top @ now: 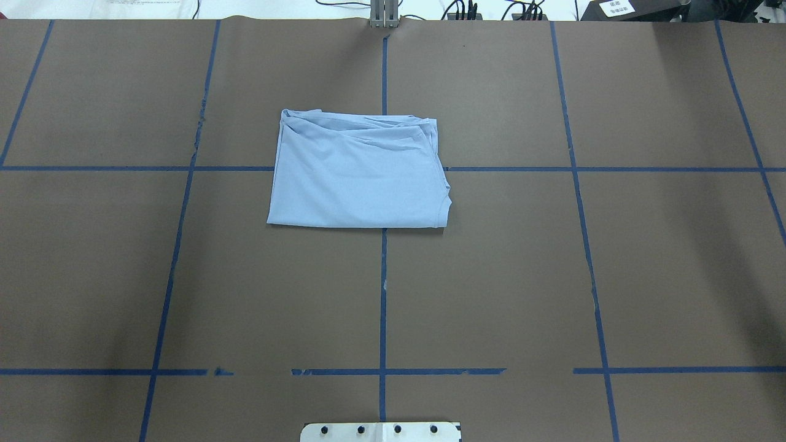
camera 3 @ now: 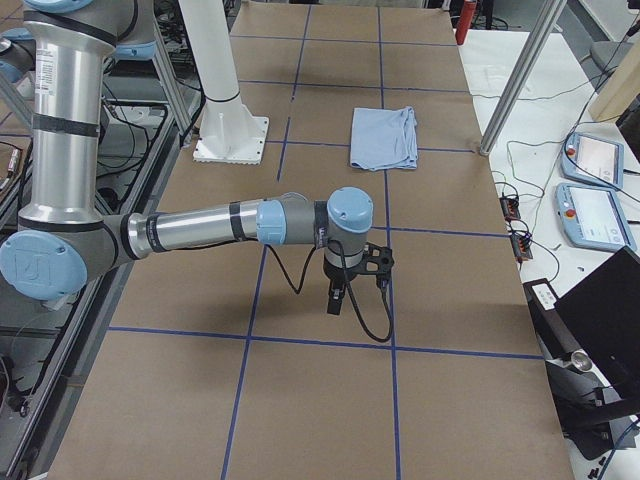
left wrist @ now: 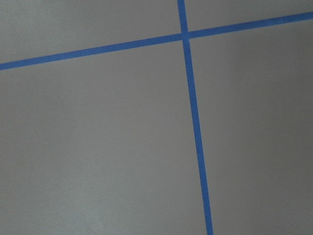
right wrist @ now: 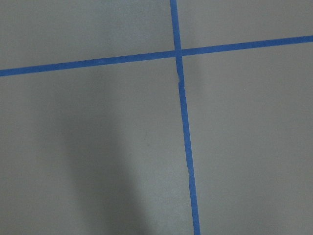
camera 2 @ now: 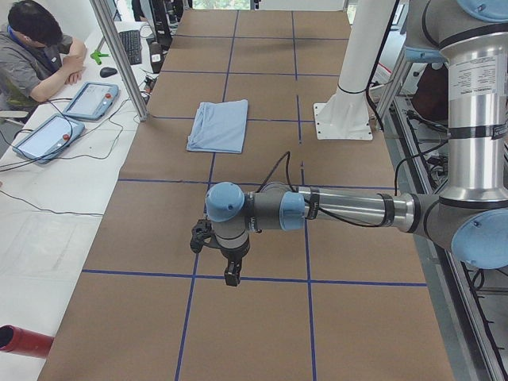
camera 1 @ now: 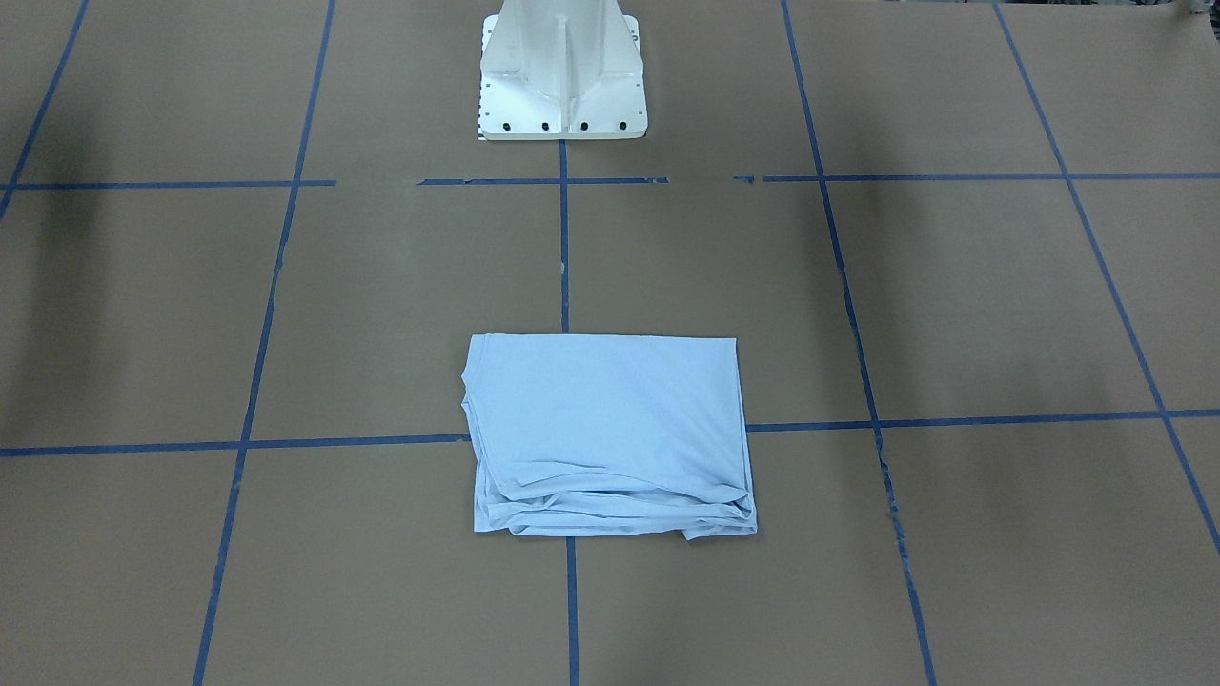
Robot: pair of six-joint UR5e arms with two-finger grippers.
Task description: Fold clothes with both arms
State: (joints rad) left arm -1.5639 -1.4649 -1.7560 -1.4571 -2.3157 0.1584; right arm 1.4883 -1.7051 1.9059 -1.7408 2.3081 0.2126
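The clothes [camera 1: 610,429] lie as one light blue shirt folded into a flat rectangle on the brown table, across from the base; they also show in the overhead view [top: 359,175] and both side views [camera 2: 219,125] [camera 3: 383,137]. Neither arm touches them. The left arm [camera 2: 333,208] reaches out high over the table far from the shirt, its gripper [camera 2: 230,274] pointing down. The right arm [camera 3: 200,225] does the same at the other end, gripper [camera 3: 335,300] down. I cannot tell whether either gripper is open or shut. Both wrist views show only bare table and blue tape.
The white pedestal base [camera 1: 562,86] stands at the robot's side of the table. Blue tape lines [top: 383,294] grid the surface. A person [camera 2: 36,48] sits at a side desk with teach pendants [camera 2: 91,99] [camera 3: 597,160]. Metal posts [camera 2: 119,55] stand at the table's far edge.
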